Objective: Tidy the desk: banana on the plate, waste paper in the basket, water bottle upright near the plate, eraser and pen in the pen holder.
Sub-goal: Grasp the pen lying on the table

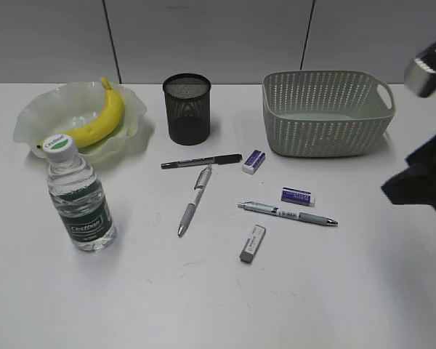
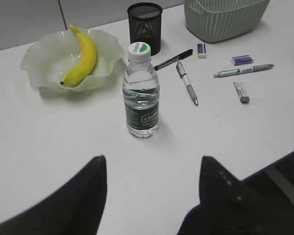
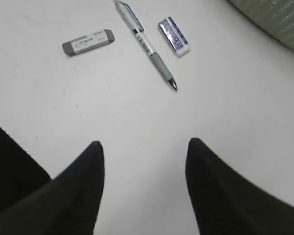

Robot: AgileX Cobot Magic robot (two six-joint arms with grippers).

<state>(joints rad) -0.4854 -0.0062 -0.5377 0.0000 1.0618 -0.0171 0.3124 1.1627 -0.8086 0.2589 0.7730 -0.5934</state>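
Hovering with jaws apart and nothing between them, the right gripper (image 3: 144,161) sits over bare white desk (image 1: 203,305) near the right edge; the left gripper (image 2: 152,181), likewise parted and empty, hangs by the near edge, just short of the bottle.

Step in hand, my read: stationery into the holder; banana, bottle look done, and no waste paper visible anywhere, basket interior included as far as it shows.

Right arm's closest targets: silver-grey click pen with grey grip (image 3: 147,46), purple-and-white block eraser (image 3: 174,35) just beside it, grey-sleeved white stick eraser (image 3: 88,41) a bit apart. Advice: take the pen across its barrel at the grip section, jaws square to the long axis, descend straight so the purple eraser isn't nudged. Drop tip-down into the black wire-mesh cylindrical pen holder (image 1: 187,107), which stands toward the far edge, centre.

Also left: black capped pen (image 1: 201,161), silver pen (image 1: 194,200) touching it, second purple eraser (image 1: 253,161).

Yellow curved banana (image 1: 105,116) lies in the pale green wavy-rimmed plate (image 1: 36,109), far-left corner. Clear water bottle with green label (image 1: 78,196) stands upright just in front of the plate. Sage-green perforated basket (image 1: 327,109) at far right.
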